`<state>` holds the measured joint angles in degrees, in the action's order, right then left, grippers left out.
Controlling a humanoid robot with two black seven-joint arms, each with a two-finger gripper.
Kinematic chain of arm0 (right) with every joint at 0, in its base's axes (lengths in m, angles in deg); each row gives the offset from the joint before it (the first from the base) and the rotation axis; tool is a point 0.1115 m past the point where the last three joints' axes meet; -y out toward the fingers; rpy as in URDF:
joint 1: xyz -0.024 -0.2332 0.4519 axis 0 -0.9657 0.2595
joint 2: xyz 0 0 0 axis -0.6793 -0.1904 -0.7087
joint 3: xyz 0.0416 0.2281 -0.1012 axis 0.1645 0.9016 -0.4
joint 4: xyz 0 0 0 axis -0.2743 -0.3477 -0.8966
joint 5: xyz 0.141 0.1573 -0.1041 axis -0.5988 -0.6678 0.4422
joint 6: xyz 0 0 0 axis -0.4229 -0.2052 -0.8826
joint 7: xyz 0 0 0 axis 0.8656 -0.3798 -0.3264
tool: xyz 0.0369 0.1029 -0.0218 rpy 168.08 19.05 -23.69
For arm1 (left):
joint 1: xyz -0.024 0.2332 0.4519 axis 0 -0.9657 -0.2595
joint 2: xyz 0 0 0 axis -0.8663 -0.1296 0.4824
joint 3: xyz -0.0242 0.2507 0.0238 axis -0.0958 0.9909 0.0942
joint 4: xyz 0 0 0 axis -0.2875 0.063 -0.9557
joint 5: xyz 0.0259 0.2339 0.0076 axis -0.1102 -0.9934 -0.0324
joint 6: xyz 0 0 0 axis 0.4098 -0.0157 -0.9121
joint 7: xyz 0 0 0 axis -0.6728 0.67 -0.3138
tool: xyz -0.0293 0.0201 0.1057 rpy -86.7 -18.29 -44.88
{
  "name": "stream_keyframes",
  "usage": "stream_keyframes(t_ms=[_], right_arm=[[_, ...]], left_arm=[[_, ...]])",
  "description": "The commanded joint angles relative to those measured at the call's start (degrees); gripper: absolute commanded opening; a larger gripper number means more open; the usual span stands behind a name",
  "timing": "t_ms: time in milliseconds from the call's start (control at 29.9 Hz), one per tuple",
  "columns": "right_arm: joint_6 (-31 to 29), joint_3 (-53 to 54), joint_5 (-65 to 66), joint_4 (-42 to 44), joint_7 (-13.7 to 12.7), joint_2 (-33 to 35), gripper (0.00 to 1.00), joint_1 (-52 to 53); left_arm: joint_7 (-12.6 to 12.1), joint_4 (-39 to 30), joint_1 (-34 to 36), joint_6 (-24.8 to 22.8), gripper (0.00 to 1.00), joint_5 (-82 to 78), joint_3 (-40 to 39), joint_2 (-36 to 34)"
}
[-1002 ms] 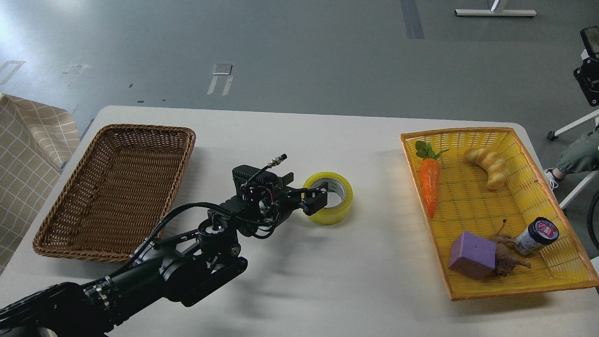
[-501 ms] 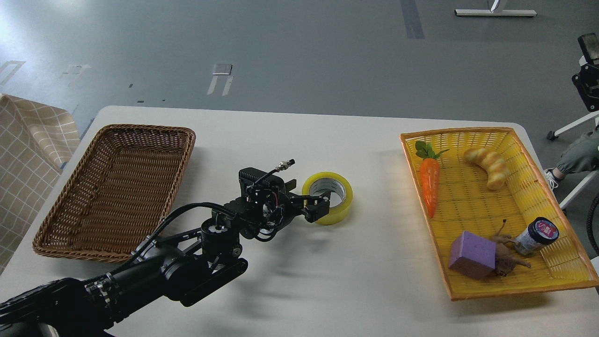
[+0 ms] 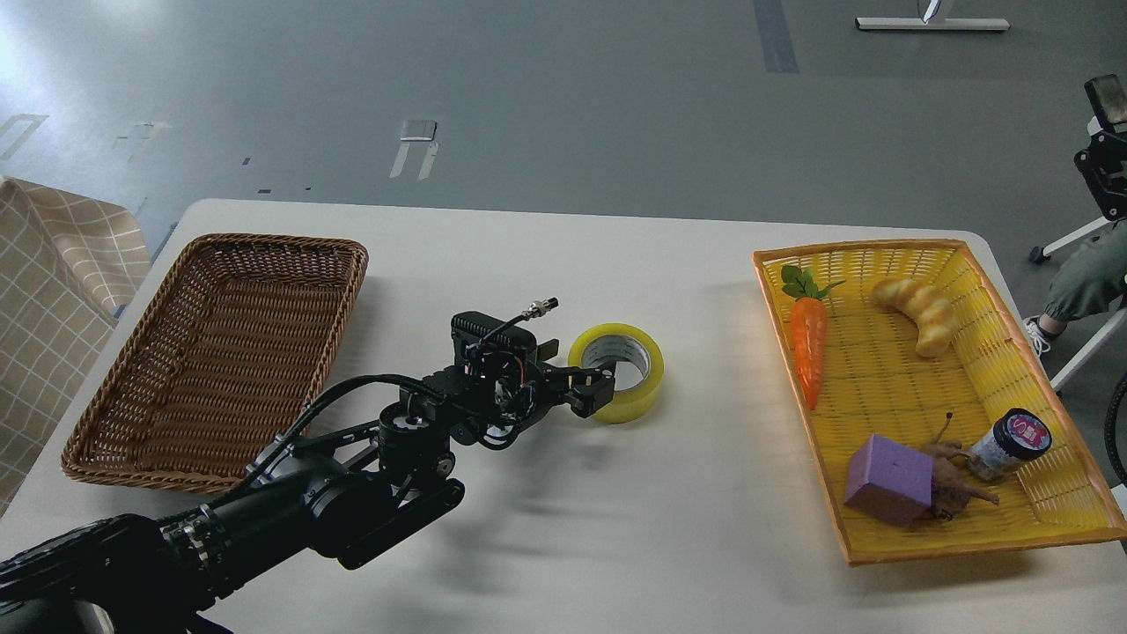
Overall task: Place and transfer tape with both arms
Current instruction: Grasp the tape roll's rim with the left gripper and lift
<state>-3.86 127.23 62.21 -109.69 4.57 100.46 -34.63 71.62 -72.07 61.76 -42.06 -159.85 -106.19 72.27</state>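
Our left gripper meets the tape; jaws' grip unclear, so lifting now could drop it.

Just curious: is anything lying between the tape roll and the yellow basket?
No. In the head view, only bare table separates the tape from the yellow basket.

Left arm extends forward-right, its claw fingers apart.
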Motion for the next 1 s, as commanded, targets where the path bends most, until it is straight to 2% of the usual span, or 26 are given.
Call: stream_keyframes(t_ms=[0, 134, 167, 200, 267, 301, 368, 401, 702, 835, 969], right_arm=[[0.01, 0.00, 0.00, 0.00, 0.01, -0.04, 1.00, -0.45], [0.01, 0.00, 0.00, 0.00, 0.10, -0.04, 1.00, -0.89], [0.01, 0.00, 0.00, 0.00, 0.10, -0.04, 1.00, -0.89], [0.01, 0.00, 0.00, 0.00, 0.10, -0.04, 1.00, -0.89], [0.01, 0.09, 0.00, 0.00, 0.10, -0.04, 1.00, -1.06], [0.01, 0.09, 0.00, 0.00, 0.10, -0.04, 1.00, -1.06], [0.01, 0.09, 0.00, -0.09, 0.10, -0.04, 1.00, -1.15], [0.01, 0.09, 0.00, -0.09, 0.10, -0.04, 1.00, -1.15], [0.01, 0.09, 0.00, 0.00, 0.10, -0.04, 1.00, -1.59], [0.01, 0.09, 0.00, 0.00, 0.10, -0.04, 1.00, -2.03], [0.01, 0.09, 0.00, -0.09, 0.10, -0.04, 1.00, -2.47]], left_arm=[[0.00, 0.66, 0.72, -0.68, 0.78, 0.04, 0.70, -0.01], [-0.09, 1.54, 1.08, -0.77, 0.73, 0.04, 1.32, -0.01], [-0.09, 1.63, 1.34, -0.77, 0.65, 0.04, 1.40, -0.01], [-0.18, 1.63, 1.34, -0.86, 0.62, 0.04, 1.49, -0.01], [-1.75, 2.33, 1.61, -0.86, 0.60, 0.04, 1.67, 0.08], [-1.76, 2.33, 1.61, -0.86, 0.60, 0.04, 1.67, 0.08], [-3.60, 2.86, 1.78, -1.04, 0.50, 0.13, 1.67, 0.08], [-3.78, 2.77, 1.70, -1.21, 0.49, 0.13, 1.58, 0.08], [-3.87, 2.60, 1.78, -2.53, 0.40, 0.30, 1.58, 0.17], [-3.87, 2.25, 1.78, -3.49, 0.27, 1.62, 1.58, 0.17], [-3.87, 2.25, 1.96, -3.76, 0.26, 2.33, 1.58, 0.08]])
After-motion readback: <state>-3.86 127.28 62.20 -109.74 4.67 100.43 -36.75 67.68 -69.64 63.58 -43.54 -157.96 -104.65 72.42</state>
